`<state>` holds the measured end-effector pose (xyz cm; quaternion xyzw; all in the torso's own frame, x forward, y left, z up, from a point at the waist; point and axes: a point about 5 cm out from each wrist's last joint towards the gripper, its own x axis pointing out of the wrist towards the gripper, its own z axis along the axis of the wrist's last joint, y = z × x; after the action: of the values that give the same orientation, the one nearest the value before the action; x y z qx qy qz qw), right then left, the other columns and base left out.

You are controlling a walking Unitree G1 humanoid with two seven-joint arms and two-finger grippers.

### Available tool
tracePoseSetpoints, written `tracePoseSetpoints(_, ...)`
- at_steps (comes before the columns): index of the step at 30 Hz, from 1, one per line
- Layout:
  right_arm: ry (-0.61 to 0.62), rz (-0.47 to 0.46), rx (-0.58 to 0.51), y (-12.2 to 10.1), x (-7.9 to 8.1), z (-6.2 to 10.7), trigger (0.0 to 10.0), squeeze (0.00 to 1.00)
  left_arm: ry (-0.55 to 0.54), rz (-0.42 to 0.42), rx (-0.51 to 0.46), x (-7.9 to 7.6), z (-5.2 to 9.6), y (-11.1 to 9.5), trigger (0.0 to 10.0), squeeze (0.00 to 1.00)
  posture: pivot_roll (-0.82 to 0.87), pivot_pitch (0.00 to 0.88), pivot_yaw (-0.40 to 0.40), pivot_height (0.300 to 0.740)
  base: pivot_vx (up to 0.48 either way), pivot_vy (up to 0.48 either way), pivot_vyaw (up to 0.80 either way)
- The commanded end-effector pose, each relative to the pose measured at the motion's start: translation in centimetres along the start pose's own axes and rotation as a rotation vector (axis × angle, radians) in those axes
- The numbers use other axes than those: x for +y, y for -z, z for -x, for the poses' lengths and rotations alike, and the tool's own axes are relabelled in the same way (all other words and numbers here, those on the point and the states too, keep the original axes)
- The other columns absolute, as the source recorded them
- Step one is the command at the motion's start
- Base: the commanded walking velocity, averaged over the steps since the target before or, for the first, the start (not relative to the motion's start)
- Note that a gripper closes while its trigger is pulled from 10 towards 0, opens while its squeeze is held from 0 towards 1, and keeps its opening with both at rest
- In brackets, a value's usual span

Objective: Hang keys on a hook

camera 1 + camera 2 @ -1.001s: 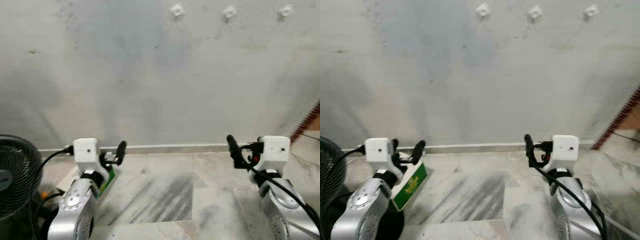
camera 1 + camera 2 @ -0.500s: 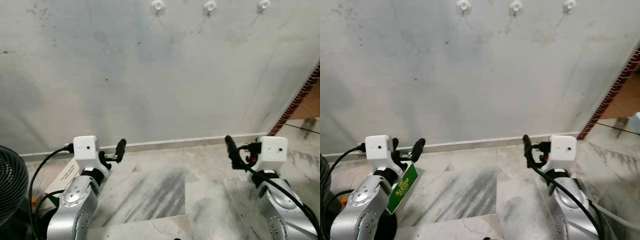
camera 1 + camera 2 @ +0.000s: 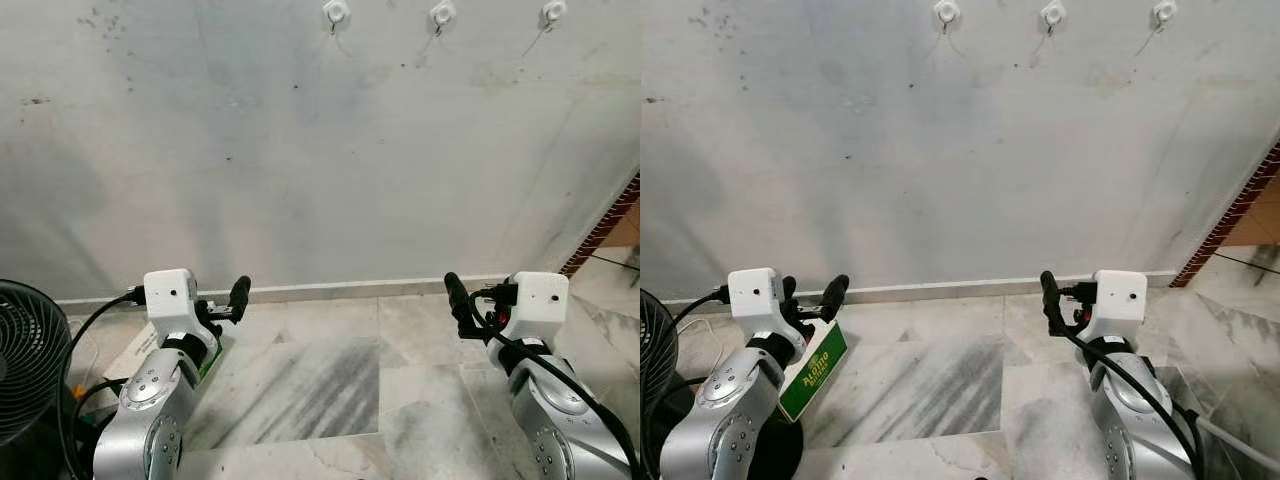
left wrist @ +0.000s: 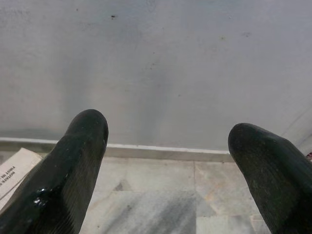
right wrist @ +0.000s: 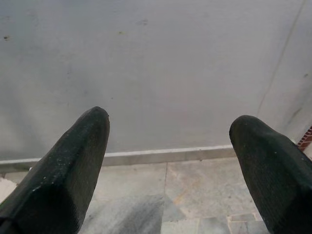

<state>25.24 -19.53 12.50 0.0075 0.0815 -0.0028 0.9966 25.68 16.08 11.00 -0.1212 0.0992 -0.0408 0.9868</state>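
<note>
Left tool (image 4: 165,161), right tool (image 5: 168,161) — both spread, empty; three hooks (image 3: 443,13) high on wall (image 3: 300,150).

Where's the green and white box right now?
The green and white box lies on the marble floor at the robot's left, just under the left gripper, between the black fan and the wall's base.

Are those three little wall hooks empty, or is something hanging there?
Empty: the three hooks carry nothing, only bare wall beneath them.
</note>
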Motion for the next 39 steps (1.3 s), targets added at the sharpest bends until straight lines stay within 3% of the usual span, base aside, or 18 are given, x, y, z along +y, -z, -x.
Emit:
tracePoseSetpoints(1, -0.02, 0.022, 0.008, -0.4, 0.3, -0.3, 10.0, 0.0, -0.001, 0.009, 0.019, 0.0, -0.1, 0.3, 10.0, 0.0, -0.07, 0.085, 0.002, 0.74, 0.0, 0.0, 0.0)
tracePoseSetpoints(8, -0.043, 0.029, -0.036, -1.8, 0.8, -1.5, 10.0, 0.0, 0.013, 0.023, 0.023, -0.9, -0.7, 0.5, 10.0, 0.0, -0.09, 0.074, 0.011, 0.74, 0.0, 0.0, 0.0)
tracePoseSetpoints(19, -0.023, 0.012, -0.03, -1.2, 0.9, -0.9, 10.0, 0.0, -0.017, 0.025, 0.02, -0.1, -0.8, 0.4, 10.0, 0.0, -0.08, 0.076, 0.038, 0.74, 0.0, 0.0, -0.07)
tracePoseSetpoints(28, -0.033, 0.005, -0.048, -1.5, 1.0, -1.1, 10.0, 0.0, 0.055, 0.043, 0.001, -1.1, -0.9, 0.1, 10.0, 0.0, -0.08, 0.069, 0.034, 0.74, 0.0, 0.0, -0.22)
tracePoseSetpoints(39, -0.04, 0.001, -0.046, -1.3, 1.2, -1.1, 10.0, 0.0, 0.059, 0.04, -0.006, -0.9, -1.1, -0.2, 10.0, 0.0, -0.08, 0.066, 0.037, 0.74, 0.0, 0.0, 0.0)
